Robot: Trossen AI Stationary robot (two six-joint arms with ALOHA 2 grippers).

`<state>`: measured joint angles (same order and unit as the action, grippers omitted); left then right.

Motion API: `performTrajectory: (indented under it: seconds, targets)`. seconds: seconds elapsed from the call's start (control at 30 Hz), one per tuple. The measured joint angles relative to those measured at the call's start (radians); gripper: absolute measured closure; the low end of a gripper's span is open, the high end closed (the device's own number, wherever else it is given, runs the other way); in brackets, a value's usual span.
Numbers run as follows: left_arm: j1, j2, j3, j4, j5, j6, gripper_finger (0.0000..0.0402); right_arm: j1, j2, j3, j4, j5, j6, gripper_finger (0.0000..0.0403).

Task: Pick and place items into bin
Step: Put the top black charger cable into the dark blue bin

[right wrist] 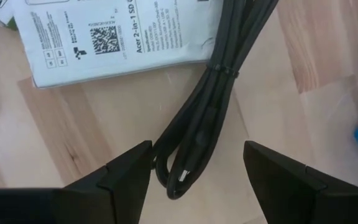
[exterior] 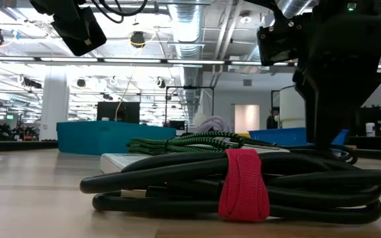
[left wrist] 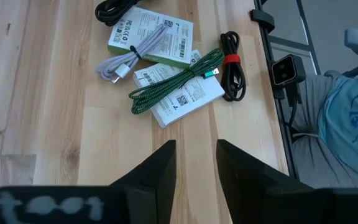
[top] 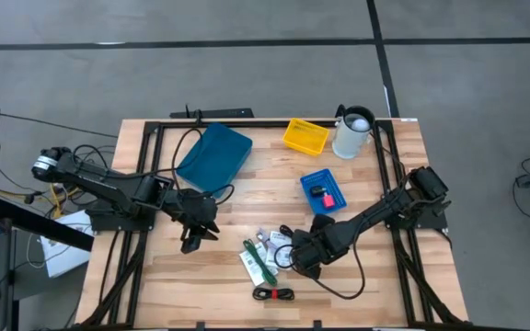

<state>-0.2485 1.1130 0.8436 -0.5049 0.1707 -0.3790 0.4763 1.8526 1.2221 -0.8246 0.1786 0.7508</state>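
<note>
Arms: two, dark, both mine, low over the pale wooden tabletop [top: 155,276].
Left claw [top: 191,241]: hovers left of the pile, nothing between its fingers; they stand parted with a narrow gap, seen in the left wrist view [left wrist: 194,180].
Right claw [top: 304,262]: at the right edge of the pile, fingers spread wide [right wrist: 197,180], straddling the looped end of a coiled black cable [right wrist: 210,99] lying on the wood; I cannot tell whether the fingers touch it.
Cables, counted: four. One green braided cable [left wrist: 176,81] across the cards; one pale grey cable [left wrist: 132,56]; one black cable bound with a red strap [left wrist: 232,59] at the near edge, filling the low view [exterior: 243,182]; one black coil under my right claw.
White printed cards: two, overlapping [left wrist: 185,96]; one bears small print and a square code [right wrist: 104,37].
Bins: one small blue tray [top: 325,190] holding a small red-pink piece [top: 328,197] and a dark item I cannot make out; one yellow tray [top: 305,136]; one large teal bin [top: 213,154], far left.
Other: white jug [top: 352,131], far right.
Cut off: the black coil at the top of the left wrist view; card edges under the cables.
Person: light blue clothing [left wrist: 353,118] beyond the table edge.
</note>
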Motion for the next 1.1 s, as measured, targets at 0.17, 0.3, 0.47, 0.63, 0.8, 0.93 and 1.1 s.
performTrajectory:
  seconds: [0.17, 0.3, 0.47, 0.63, 0.8, 0.93, 1.1]
  targets:
    - [0.0, 0.0, 0.0, 0.0, 0.0, 0.0, 0.0298, -0.001, 0.0, 0.0, 0.002, -0.001, -0.002, 0.0153]
    - [0.0, 0.0, 0.0, 0.0, 0.0, 0.0, 0.0298, -0.006, 0.0, 0.0, 0.004, -0.001, -0.003, 0.0153]
    - [0.0, 0.0, 0.0, 0.0, 0.0, 0.0, 0.0298, -0.008, 0.0, 0.0, 0.01, -0.002, -0.003, 0.0153]
    - [0.0, 0.0, 0.0, 0.0, 0.0, 0.0, 0.0298, -0.008, 0.0, 0.0, 0.025, -0.021, -0.003, 0.0153]
    - [0.0, 0.0, 0.0, 0.0, 0.0, 0.0, 0.0298, -0.008, 0.0, 0.0, 0.026, -0.021, -0.003, 0.0153]
    - [0.0, 0.0, 0.0, 0.0, 0.0, 0.0, 0.0298, -0.008, 0.0, 0.0, 0.026, -0.024, -0.003, 0.0153]
    - [0.0, 0.0, 0.0, 0.0, 0.0, 0.0, 0.0298, -0.008, 0.0, 0.0, 0.026, -0.029, -0.021, 0.0153]
